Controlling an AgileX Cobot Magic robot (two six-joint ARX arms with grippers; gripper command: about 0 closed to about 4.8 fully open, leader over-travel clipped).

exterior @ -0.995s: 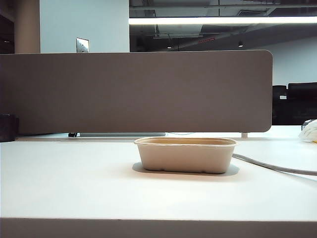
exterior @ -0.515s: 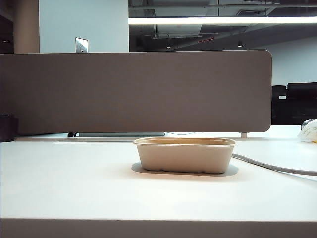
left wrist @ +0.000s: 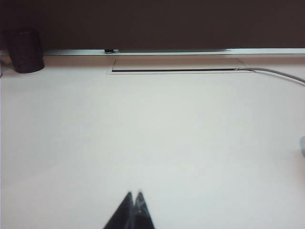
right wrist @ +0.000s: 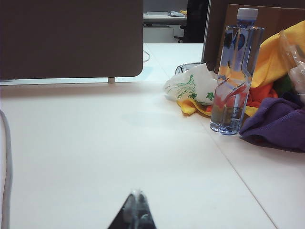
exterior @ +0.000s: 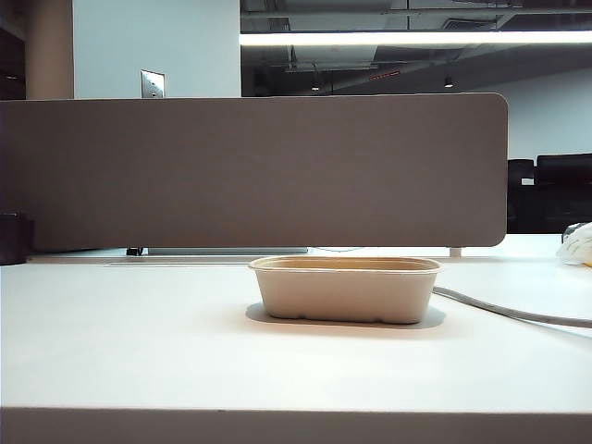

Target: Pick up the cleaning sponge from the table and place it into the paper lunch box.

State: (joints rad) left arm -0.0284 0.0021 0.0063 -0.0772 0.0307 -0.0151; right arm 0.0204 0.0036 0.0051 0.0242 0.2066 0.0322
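At table centre, exterior view:
Paper lunch box (exterior: 345, 289): sits upright on the white table (exterior: 139, 351), its rim level, its inside hidden from this low angle.
Cleaning sponge: I cannot see it in any view; whether it lies inside the box I cannot tell.
Grey cable (exterior: 509, 312): runs off from the box's 3 o'clock side towards the right edge of the tabletop.
Divider panel (exterior: 250, 171): stands at the box's 12 o'clock, grey-brown, one corner rounded.
Left gripper (left wrist: 135, 196): fingertips pressed together, nothing between them, hanging over bare tabletop; a dark cup (left wrist: 25, 51) stands well apart by the divider's foot.
Right gripper (right wrist: 137, 195): tips pressed together too, pinching nothing, over bare tabletop.
Water bottle (right wrist: 237, 71): upright, well apart from the right gripper, beside a white plastic bag (right wrist: 190, 85) and a heap of yellow, orange and purple cloth (right wrist: 279, 119).
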